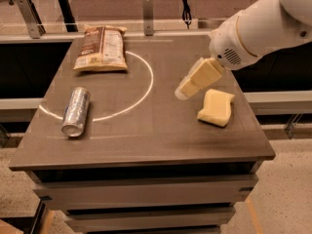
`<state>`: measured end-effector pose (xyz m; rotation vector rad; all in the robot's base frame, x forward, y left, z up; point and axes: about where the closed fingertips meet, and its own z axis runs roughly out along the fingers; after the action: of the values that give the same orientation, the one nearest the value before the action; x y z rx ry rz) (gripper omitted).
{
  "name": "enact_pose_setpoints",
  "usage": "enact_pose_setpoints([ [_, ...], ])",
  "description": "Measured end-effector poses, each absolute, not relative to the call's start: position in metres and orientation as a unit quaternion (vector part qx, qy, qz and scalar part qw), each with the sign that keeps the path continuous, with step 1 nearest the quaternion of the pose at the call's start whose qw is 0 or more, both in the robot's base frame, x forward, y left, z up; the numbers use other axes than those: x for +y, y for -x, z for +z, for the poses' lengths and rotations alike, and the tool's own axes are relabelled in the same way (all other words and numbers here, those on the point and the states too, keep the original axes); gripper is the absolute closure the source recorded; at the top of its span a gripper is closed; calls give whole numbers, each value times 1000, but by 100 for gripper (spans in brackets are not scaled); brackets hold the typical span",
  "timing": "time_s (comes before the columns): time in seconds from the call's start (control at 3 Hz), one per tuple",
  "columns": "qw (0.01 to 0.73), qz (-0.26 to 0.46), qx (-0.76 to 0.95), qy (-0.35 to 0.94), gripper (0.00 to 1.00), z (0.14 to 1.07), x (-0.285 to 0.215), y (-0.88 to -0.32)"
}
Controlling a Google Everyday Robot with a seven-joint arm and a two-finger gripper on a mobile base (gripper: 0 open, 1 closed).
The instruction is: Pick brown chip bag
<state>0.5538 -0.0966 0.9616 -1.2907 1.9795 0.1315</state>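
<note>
The brown chip bag (101, 48) lies flat at the back left of the table, with a dark brown band on its left side and a cream printed panel. My gripper (187, 89) hangs over the right middle of the table at the end of the white arm (258, 28). It points down and to the left, well to the right of the bag and just left of the sponge, and touches neither.
A silver drink can (76, 111) lies on its side at the front left. A pale yellow sponge block (216, 107) lies at the right. A white arc is painted on the brown table top (146, 140). Metal rails run behind the table.
</note>
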Motion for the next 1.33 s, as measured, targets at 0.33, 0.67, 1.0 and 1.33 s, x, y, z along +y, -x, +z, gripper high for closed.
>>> enact_pose_setpoints([
  [0.33,417,69,775,471,0,949,-50,-611],
  [0.67,428,79,776,457,0,941,-31,-635],
  [1.0,427,79,775,459,0,939,-28,-636],
  [1.33,420,85,769,474,0,935,-11,-632],
])
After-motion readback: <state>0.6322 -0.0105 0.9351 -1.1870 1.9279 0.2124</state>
